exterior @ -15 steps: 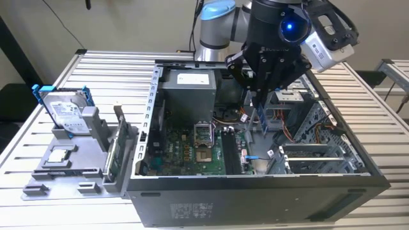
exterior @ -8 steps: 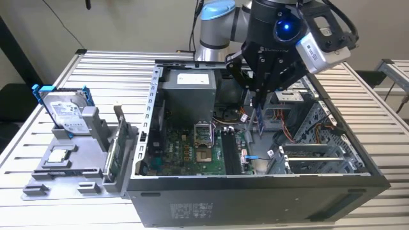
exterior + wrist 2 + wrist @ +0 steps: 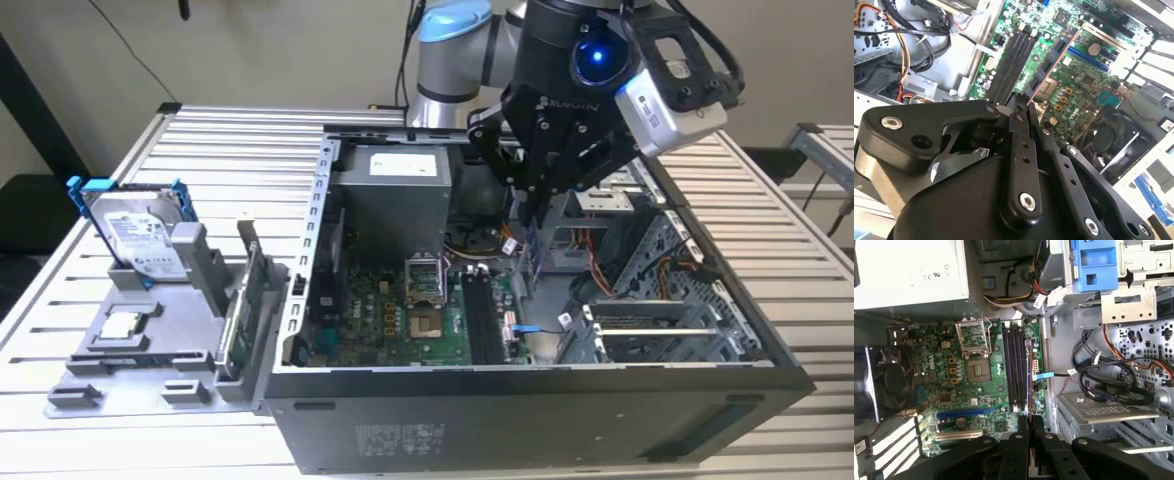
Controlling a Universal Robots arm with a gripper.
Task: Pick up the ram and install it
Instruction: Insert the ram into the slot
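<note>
Gripper [image 3: 1030,420] with ram [image 3: 1028,399] over memory slots [image 3: 1015,367]

We note ram [image 3: 1048,65]: long, thin, dark grey stick, small rectangular chips along face. Held pinched between fingertips of gripper [image 3: 1024,101]; visible length juts out past them. In first wrist view we see ram [image 3: 1028,385] edge-on, a thin line, parallel to black memory slots [image 3: 1014,367], at their side, over motherboard [image 3: 954,375]. Not seated in slot.
</note>
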